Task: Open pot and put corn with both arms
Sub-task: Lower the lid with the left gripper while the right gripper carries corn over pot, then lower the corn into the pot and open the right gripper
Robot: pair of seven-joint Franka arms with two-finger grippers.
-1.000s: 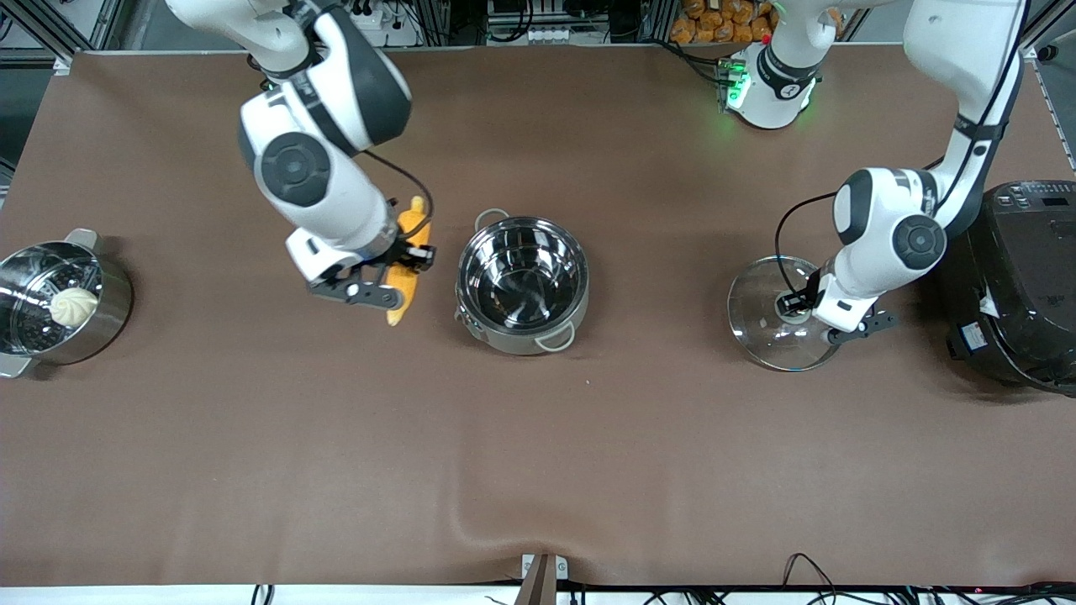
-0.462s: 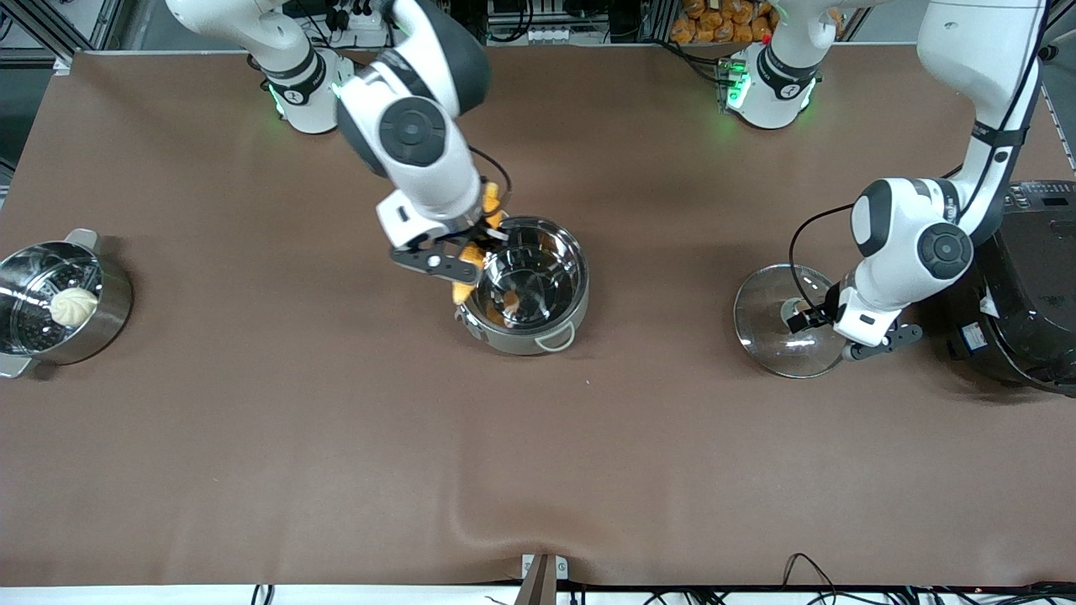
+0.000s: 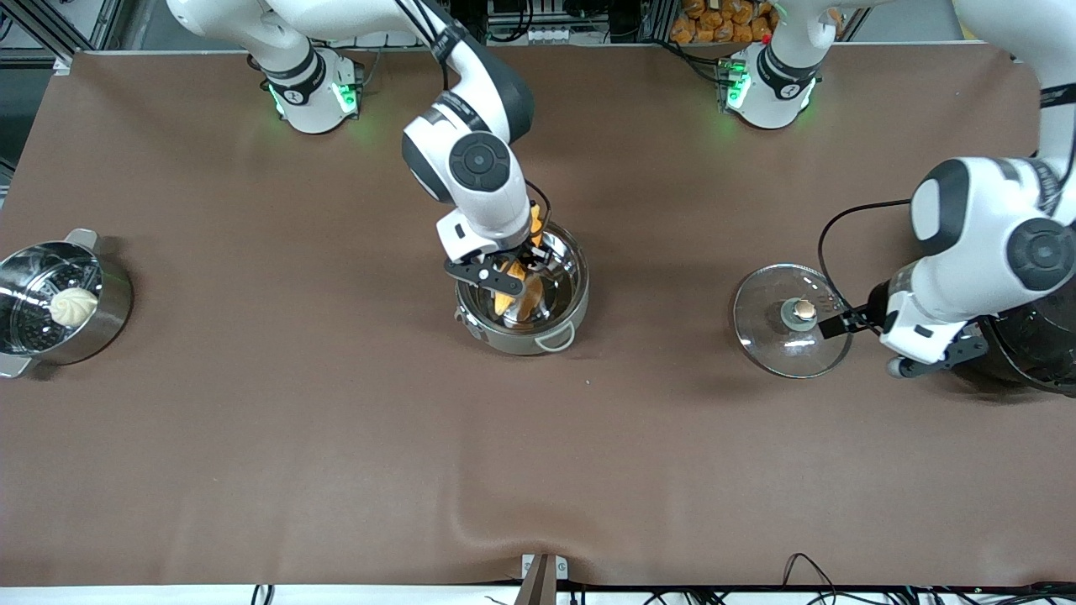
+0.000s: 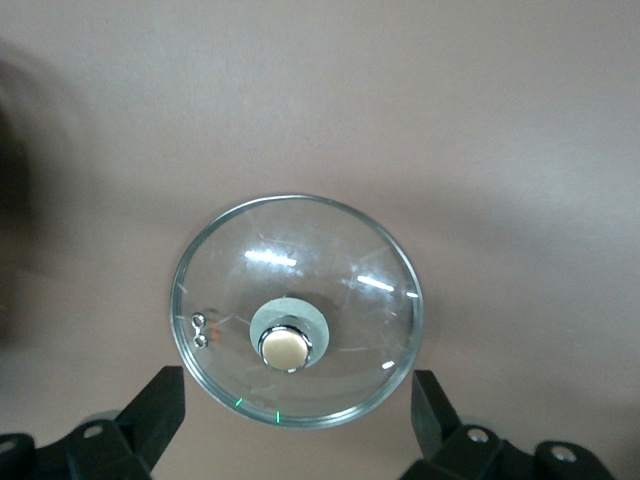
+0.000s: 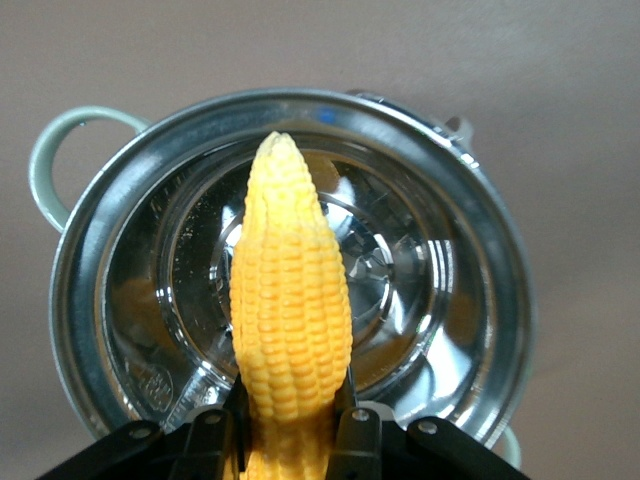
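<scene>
Front view: the right gripper [image 3: 523, 267] is positioned over the open pot [image 3: 522, 287], which stands near the middle of the table [image 3: 336, 437]. Its fingers are clamped on the corn [image 3: 514, 286], which hangs tilted above the pot's mirror-like inside, with the tapered end pointing toward the front camera. The glass lid [image 3: 788, 319] lies flat on the table, well apart from the pot, toward the left arm's end. The left gripper [image 3: 845, 323] hangs just beside the lid's rim, over the edge nearest the black rice cooker [image 3: 1030, 353]; the copper-coloured knob [image 3: 804, 312] is exposed and not gripped. A steamer pot [image 3: 59, 302] holding a white bun [image 3: 73, 306] stands at the right arm's end of the table.

Left wrist view: the lid [image 4: 296, 310] rests on the brown surface with its knob [image 4: 284, 347] facing up. The two black fingers [image 4: 150, 415] of the left gripper [image 4: 295, 420] are spread wide — one at each side of the lid's rim, touching nothing.

Right wrist view: the corn [image 5: 288, 300] is held by its thick end between the fingertips [image 5: 355, 430] of the right gripper [image 5: 290, 430], with the tapered end pointing away across the pot's opening. The pot [image 5: 480, 300] lies directly below — one light loop handle [image 5: 60, 160] shows at its rim. The cob does not touch the pot's inner wall.
</scene>
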